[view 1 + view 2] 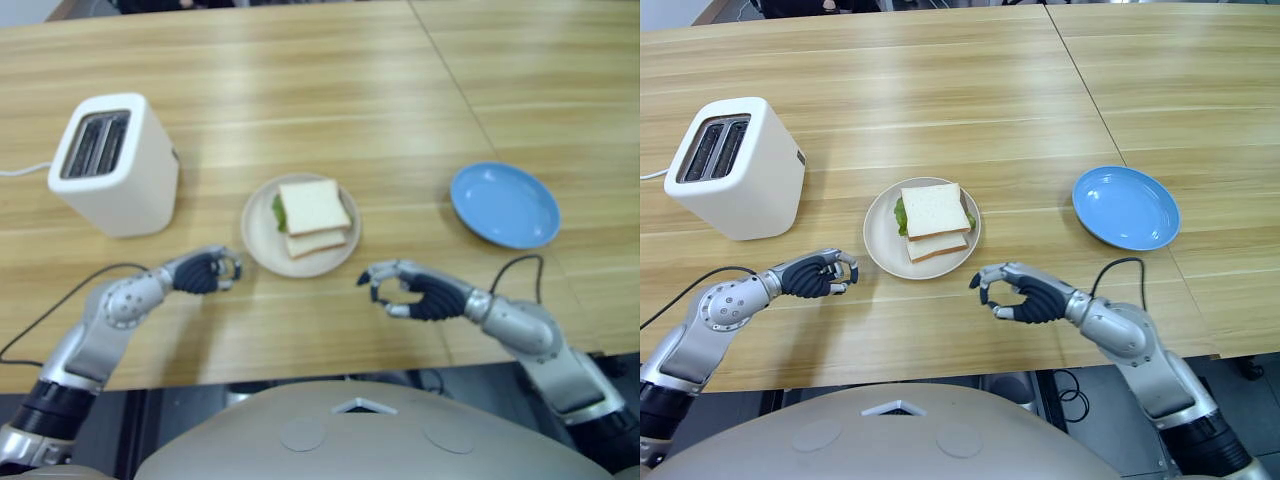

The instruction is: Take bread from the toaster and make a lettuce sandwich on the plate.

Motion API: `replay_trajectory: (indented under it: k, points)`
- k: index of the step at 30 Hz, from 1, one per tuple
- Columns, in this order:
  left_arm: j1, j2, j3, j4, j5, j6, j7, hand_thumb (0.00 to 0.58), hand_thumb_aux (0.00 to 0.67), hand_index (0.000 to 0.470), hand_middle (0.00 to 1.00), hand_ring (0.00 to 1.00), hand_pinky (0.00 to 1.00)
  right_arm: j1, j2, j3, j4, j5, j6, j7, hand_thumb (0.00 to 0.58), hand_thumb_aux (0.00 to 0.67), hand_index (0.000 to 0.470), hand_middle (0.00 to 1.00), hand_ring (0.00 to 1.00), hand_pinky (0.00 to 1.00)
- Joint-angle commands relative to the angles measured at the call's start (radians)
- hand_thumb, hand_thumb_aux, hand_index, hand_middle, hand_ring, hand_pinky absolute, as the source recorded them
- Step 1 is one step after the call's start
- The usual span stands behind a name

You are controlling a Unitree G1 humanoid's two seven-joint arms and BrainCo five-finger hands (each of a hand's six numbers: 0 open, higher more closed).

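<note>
A white toaster (112, 165) stands at the left of the wooden table, its two slots dark. On the beige plate (258, 238) in the middle lies a sandwich (312, 214): two white bread slices with green lettuce (279, 212) peeking out on its left side. My left hand (205, 271) rests low over the table just left of the plate, fingers curled, holding nothing. My right hand (405, 291) sits to the plate's lower right, fingers curled inward around nothing.
A blue plate (505, 205) lies bare at the right. The toaster's white cord (20, 170) runs off the left edge. Black cables (520, 268) trail along both forearms near the table's front edge. A seam (450, 75) divides two tabletops.
</note>
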Motion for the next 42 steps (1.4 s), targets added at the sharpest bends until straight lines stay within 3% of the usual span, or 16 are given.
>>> replay_trajectory:
  k: [1,12,21,22,24,25,26,28,29,30,31,32,33,34,38,42]
  points:
    - [-0.008,0.003,-0.047,0.058,0.013,0.02,-0.049,0.58,0.67,0.46,1.0,1.0,1.0,-0.064,0.055,0.101,0.121,-0.077,0.012,0.032,0.58,0.67,0.46,1.0,1.0,1.0]
    - [-0.202,-0.154,-0.209,0.328,0.094,0.002,-0.009,0.58,0.67,0.46,1.0,1.0,1.0,-0.282,0.155,0.184,0.536,-0.215,-0.09,-0.061,0.58,0.67,0.46,1.0,1.0,1.0]
    - [-0.445,-0.31,-0.217,0.589,0.163,-0.072,0.226,0.58,0.67,0.46,1.0,1.0,1.0,-0.578,0.275,0.2,0.998,-0.324,-0.219,-0.359,0.58,0.67,0.46,1.0,1.0,1.0]
    - [-0.467,-0.32,-0.212,0.614,0.166,-0.08,0.254,0.58,0.654,0.449,1.0,1.0,1.0,-0.612,0.292,0.197,1.054,-0.33,-0.235,-0.395,0.58,0.67,0.46,1.0,1.0,1.0]
    - [-0.502,-0.333,-0.209,0.657,0.173,-0.093,0.299,0.562,0.552,0.379,1.0,1.0,1.0,-0.676,0.316,0.203,1.15,-0.37,-0.256,-0.493,0.58,0.67,0.46,1.0,1.0,1.0]
    - [-0.515,-0.337,-0.208,0.675,0.174,-0.102,0.319,0.503,0.426,0.292,1.0,1.0,1.0,-0.704,0.324,0.205,1.192,-0.386,-0.266,-0.538,0.58,0.67,0.46,1.0,1.0,1.0]
    - [-0.525,-0.34,-0.207,0.688,0.177,-0.106,0.338,0.468,0.376,0.258,1.0,1.0,1.0,-0.727,0.329,0.207,1.223,-0.405,-0.276,-0.583,0.58,0.67,0.46,1.0,1.0,1.0]
    - [-0.536,-0.336,-0.212,0.701,0.192,-0.108,0.367,0.319,0.221,0.152,1.0,1.0,1.0,-0.753,0.326,0.207,1.248,-0.433,-0.293,-0.661,0.58,0.67,0.46,0.82,0.82,0.82]
    - [-0.536,-0.332,-0.209,0.7,0.194,-0.11,0.381,0.0,0.0,0.0,0.85,0.85,0.85,-0.757,0.321,0.2,1.251,-0.432,-0.311,-0.682,0.58,0.67,0.46,0.4,0.4,0.4]
    - [-0.533,-0.328,-0.197,0.693,0.193,-0.106,0.401,0.0,0.0,0.0,0.58,0.58,0.58,-0.755,0.312,0.192,1.24,-0.43,-0.327,-0.701,0.568,0.573,0.393,0.12,0.12,0.12]
    - [-0.529,-0.321,-0.185,0.683,0.195,-0.102,0.421,0.0,0.0,0.0,0.58,0.58,0.58,-0.752,0.299,0.186,1.221,-0.436,-0.339,-0.726,0.568,0.573,0.393,0.12,0.12,0.12]
    - [-0.523,-0.312,-0.168,0.665,0.198,-0.097,0.449,0.0,0.0,0.0,0.12,0.12,0.12,-0.742,0.283,0.172,1.191,-0.431,-0.355,-0.743,0.445,0.347,0.238,0.0,0.0,0.0]
    - [-0.517,-0.306,-0.148,0.645,0.197,-0.093,0.476,0.0,0.0,0.0,0.0,0.0,0.0,-0.73,0.27,0.154,1.16,-0.415,-0.375,-0.751,0.156,0.097,0.067,0.0,0.0,0.0]
    - [-0.51,-0.303,-0.126,0.623,0.19,-0.09,0.499,0.0,0.0,0.0,0.0,0.0,0.0,-0.715,0.257,0.134,1.125,-0.395,-0.391,-0.754,0.0,0.0,0.0,0.0,0.0,0.0]
    - [-0.491,-0.319,-0.023,0.518,0.132,-0.102,0.58,0.0,0.0,0.0,0.0,0.0,0.0,-0.626,0.235,0.015,0.94,-0.24,-0.423,-0.718,0.0,0.0,0.0,0.0,0.0,0.0]
    - [-0.492,-0.407,0.083,0.432,-0.03,-0.136,0.61,0.0,0.0,0.0,0.0,0.0,0.0,-0.564,0.287,-0.084,0.798,-0.027,-0.374,-0.631,0.0,0.0,0.0,0.0,0.0,0.0]
